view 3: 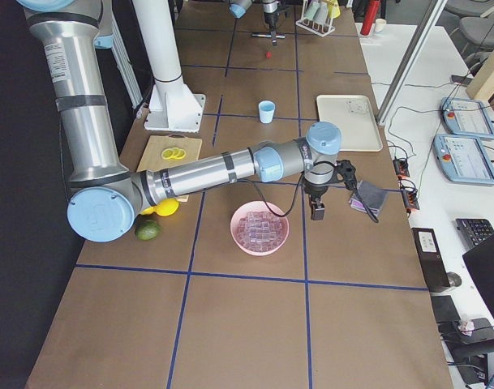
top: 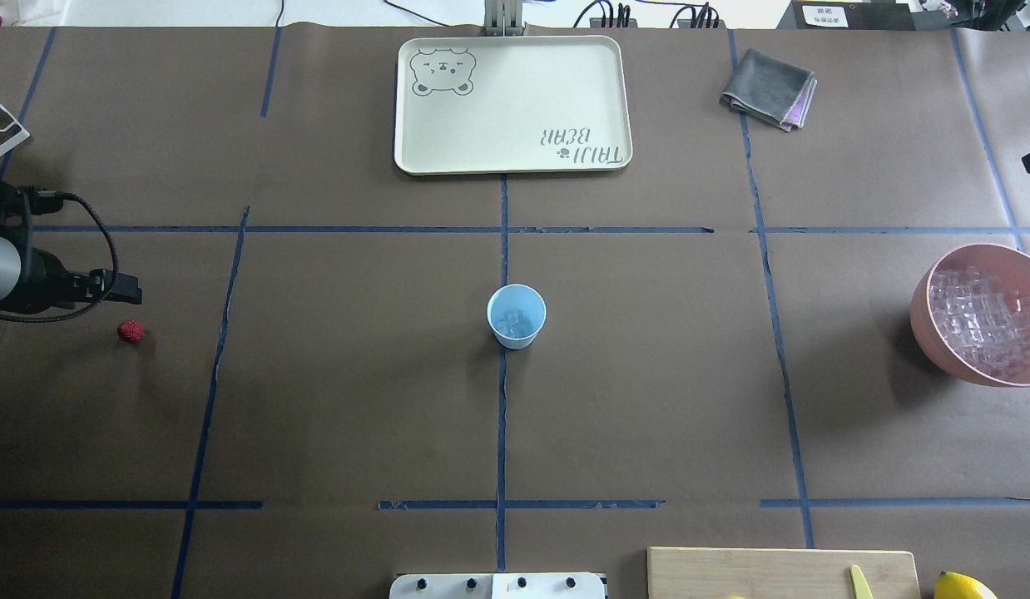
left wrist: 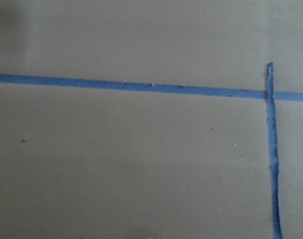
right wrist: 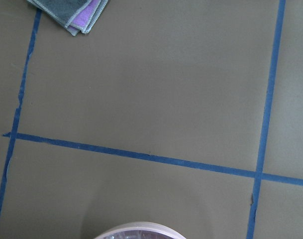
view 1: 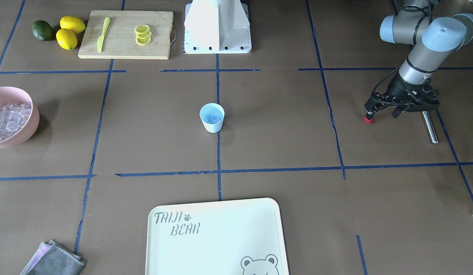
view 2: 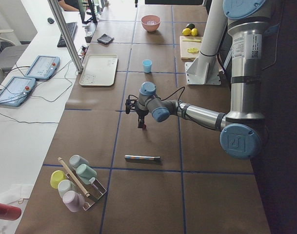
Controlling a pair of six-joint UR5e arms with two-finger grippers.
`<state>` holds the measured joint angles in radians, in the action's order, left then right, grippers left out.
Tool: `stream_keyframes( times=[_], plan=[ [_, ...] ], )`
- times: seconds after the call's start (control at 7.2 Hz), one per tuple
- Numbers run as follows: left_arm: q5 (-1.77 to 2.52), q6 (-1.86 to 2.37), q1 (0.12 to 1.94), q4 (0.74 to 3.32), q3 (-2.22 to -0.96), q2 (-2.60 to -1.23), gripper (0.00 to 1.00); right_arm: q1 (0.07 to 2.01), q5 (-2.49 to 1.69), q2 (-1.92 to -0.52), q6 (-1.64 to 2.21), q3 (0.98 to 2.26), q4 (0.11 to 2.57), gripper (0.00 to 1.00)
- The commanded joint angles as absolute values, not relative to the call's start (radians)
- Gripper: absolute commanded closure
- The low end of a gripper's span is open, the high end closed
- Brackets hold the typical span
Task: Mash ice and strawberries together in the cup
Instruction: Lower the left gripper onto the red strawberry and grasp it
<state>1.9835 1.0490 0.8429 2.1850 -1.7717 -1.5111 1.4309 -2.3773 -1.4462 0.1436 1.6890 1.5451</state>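
Note:
The pale-blue cup [top: 516, 316] stands at the table's centre with a few ice cubes [top: 515, 321] in it. More ice [top: 985, 320] fills the pink bowl [top: 927, 308] on the right. One red raspberry [top: 131, 331] lies on the table at the far left. My left gripper [view 1: 382, 114] hovers over it, pointing down and open, with one fingertip [view 1: 369, 114] just above the berry [view 1: 368, 119]. My right gripper [view 3: 317, 211] hangs between the pink bowl [view 3: 259, 230] and the grey cloth [view 3: 367, 197]. I cannot tell whether it is open or shut.
A metal rod [view 1: 429, 128] lies on the table beside my left gripper. A cream tray [top: 512, 104] sits beyond the cup. The cutting board [view 1: 125, 34] holds lemon slices and a yellow knife, with lemons and an avocado beside it. A rack of cups [view 2: 75, 183] stands at the left end.

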Motion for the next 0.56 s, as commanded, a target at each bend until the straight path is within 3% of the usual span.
stream_keyframes(
  times=[0.0,0.42],
  plan=[
    [1.976,1.062,0.802,2.192,-1.738,-1.511,0.00,1.454,-2.393,-1.473,0.114,1.689,1.543,0.01],
    [1.982,1.063,0.785,2.189,-1.721,-1.523,0.01,1.460,-2.391,-1.474,0.112,1.689,1.545,0.01]
  ],
)
